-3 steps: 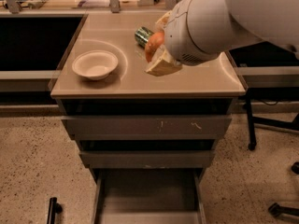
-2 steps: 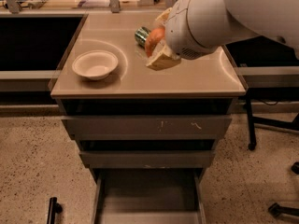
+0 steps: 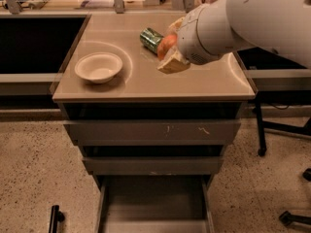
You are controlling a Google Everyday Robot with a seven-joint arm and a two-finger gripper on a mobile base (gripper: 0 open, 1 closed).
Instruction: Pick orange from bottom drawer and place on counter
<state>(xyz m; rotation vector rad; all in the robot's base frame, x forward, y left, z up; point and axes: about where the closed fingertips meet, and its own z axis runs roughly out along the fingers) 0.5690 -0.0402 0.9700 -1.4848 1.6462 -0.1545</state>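
The hand [image 3: 171,53] pinches the orange [image 3: 165,44] over the bench [image 3: 204,79], close beside a green can [image 3: 150,37]. It is best lowered onto bare surface away from the can, then released gently so the fruit cannot roll. The bottom drawer [image 3: 154,200] stands open below.

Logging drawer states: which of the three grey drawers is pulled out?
The bottom drawer: it is pulled out with its floor showing, while the two upper drawers sit closed. The gripper holds the orange over the counter.

Over the counter [image 3: 204,84], the arm [image 3: 252,18] leaves the fingertips [image 3: 170,50] and orange [image 3: 165,42] in view.
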